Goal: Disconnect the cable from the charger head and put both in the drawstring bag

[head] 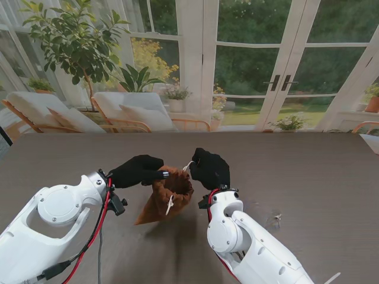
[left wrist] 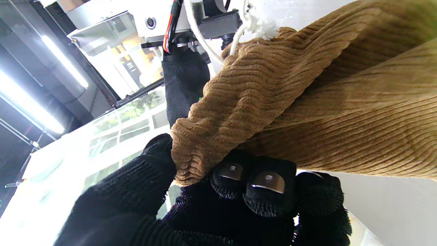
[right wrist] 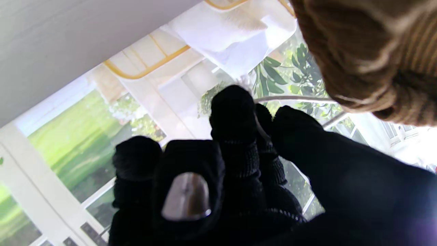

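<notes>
Left hand [head: 137, 170], just left of the drawstring bag [head: 168, 198], pinches the bag's gathered rim; in the left wrist view the brown ribbed cloth [left wrist: 307, 102] is clamped between thumb and fingers [left wrist: 266, 191]. The bag stands mid-worktop [head: 308, 177], mouth up and bunched, body slumping toward me, a white drawstring [head: 170, 204] hanging down its front. Right hand [head: 210, 168], just right of the bag's mouth, has its fingers [right wrist: 234, 116] curled and pinched on a thin white cord [right wrist: 293, 99] running to the bag; cable and charger head not visible.
</notes>
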Motion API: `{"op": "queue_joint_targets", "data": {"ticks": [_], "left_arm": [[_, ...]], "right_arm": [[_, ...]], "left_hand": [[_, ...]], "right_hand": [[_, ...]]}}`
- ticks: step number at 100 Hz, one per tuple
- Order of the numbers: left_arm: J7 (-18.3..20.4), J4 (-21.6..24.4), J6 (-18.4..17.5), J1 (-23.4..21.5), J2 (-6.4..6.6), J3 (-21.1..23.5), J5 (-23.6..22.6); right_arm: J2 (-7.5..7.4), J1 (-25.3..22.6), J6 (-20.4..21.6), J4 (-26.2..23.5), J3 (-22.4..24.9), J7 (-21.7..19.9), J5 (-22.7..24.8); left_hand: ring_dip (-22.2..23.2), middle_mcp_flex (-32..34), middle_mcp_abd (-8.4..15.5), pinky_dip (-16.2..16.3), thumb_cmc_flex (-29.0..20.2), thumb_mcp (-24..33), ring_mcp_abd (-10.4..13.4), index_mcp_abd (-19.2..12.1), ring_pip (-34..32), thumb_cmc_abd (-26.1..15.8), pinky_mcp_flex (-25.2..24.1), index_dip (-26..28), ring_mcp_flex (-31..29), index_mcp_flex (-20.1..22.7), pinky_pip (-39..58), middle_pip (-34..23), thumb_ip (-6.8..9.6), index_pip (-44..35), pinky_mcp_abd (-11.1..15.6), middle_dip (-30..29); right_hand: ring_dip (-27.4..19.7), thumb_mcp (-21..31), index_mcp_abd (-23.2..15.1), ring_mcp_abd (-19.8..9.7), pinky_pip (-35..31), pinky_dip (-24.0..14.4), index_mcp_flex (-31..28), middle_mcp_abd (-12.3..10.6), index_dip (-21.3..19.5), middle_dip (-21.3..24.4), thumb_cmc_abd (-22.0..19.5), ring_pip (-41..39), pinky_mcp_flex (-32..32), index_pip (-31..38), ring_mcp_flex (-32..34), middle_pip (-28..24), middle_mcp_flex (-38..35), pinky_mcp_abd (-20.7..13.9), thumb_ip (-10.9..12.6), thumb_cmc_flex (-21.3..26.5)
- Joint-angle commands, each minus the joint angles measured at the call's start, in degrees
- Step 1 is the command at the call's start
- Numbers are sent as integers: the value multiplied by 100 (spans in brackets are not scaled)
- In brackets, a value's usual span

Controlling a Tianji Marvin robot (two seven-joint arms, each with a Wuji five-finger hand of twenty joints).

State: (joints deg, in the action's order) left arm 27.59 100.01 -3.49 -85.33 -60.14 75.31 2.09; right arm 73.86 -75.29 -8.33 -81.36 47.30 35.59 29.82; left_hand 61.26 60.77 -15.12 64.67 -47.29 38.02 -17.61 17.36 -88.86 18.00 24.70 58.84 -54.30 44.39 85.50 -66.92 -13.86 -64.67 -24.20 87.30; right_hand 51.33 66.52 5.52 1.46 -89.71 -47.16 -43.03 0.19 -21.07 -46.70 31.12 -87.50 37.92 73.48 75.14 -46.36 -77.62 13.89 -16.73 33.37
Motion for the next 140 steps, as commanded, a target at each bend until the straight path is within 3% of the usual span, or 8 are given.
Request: {"op": "queue_joint_targets", "data": {"ticks": [1, 36, 75, 140], "left_arm": [[87, 78, 15, -32, -25, 33, 20], [77, 133, -33, -106, -22, 86, 36], [89, 245, 14, -270, -11, 207, 0], [23, 314, 199, -379, -26, 296, -44]], "right_arm": [[87, -3, -9, 22, -26, -116, 58], [32, 255, 25, 310, -185, 194, 716], [-372, 793, -12, 496, -337, 9, 2041], [-770, 1095, 211, 559, -426, 53, 3228]], "left_hand": [[31, -111, 26, 154, -248, 21, -57, 75, -8, 14, -51, 125, 57, -12, 36, 2, 50, -215, 149, 114], [0, -92, 42, 136, -264, -25, -31, 87, -23, 1, -4, 125, 36, -17, 56, 26, 64, -200, 135, 82], [-33, -94, 52, 110, -284, -73, -21, 99, -31, -23, 21, 123, 32, -19, 66, 22, 80, -185, 123, 64], [-87, -144, 31, 74, -401, -262, -20, 133, 12, -67, -32, 57, 88, -67, 29, 53, 143, -115, 84, 15]], "right_hand": [[91, 236, 66, -743, -364, 116, 261, 112, 38, 114, 32, -273, 2654, 226, 45, -186, -526, -196, -189, 0], [87, 88, -262, -752, -378, 217, 364, 92, 215, 167, -81, -252, 2658, 270, 46, -118, -509, -308, -215, 33], [206, 47, -300, -1048, -670, 206, 403, -30, 32, 6, -170, -494, 2742, 342, 60, -328, -524, -558, -208, 139], [351, 291, -10, -1439, -1066, 216, 452, -79, -174, 62, -97, -661, 2827, 549, 72, -683, -551, -941, -201, 161]]}}
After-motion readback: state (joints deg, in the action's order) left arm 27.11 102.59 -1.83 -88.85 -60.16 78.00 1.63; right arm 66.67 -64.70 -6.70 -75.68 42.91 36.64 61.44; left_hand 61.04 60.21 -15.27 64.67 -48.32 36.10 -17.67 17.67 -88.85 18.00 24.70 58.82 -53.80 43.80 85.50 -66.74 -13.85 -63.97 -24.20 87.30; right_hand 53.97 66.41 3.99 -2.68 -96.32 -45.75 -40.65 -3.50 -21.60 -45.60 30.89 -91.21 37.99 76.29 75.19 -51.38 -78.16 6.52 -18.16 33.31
